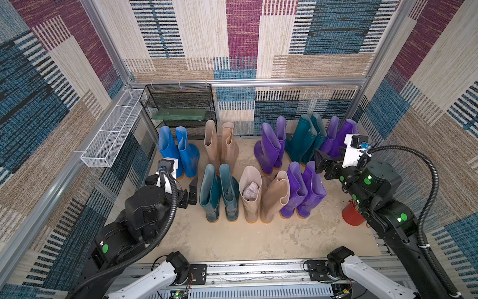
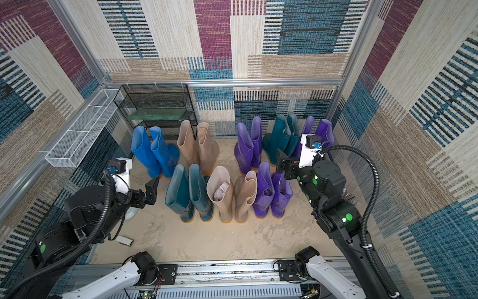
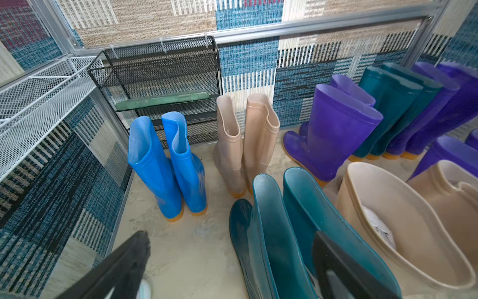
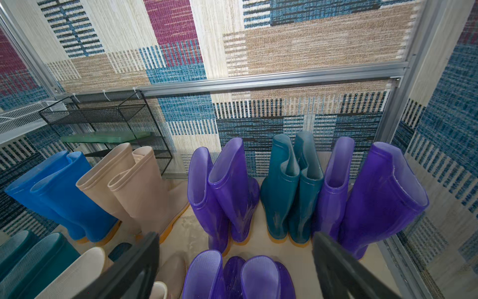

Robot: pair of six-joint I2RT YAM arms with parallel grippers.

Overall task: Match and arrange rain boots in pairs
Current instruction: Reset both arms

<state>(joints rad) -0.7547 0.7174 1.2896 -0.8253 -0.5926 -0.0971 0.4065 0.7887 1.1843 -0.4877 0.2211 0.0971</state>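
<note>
Left end effector: jaws spread wide and holding nothing, just beside the front teal pair.
Right end effector: also wide open and empty, poised above the gap between the front purple pair and the back purple pair.
Rain boots: sixteen stand on the table in two rows, each beside one of its own colour. The pairing looks complete.
Risk, left: a sideways sweep could clip the near teal shaft and tip it onto the front beige pair, domino fashion.
Risk, right: descending without backing off could fold a soft purple shaft.
Left wrist view: one finger overlaps the teal boot. Whether it touches cannot be told.
Top view: a red bucket sits beside the right arm. Neither wrist view catches it.
</note>
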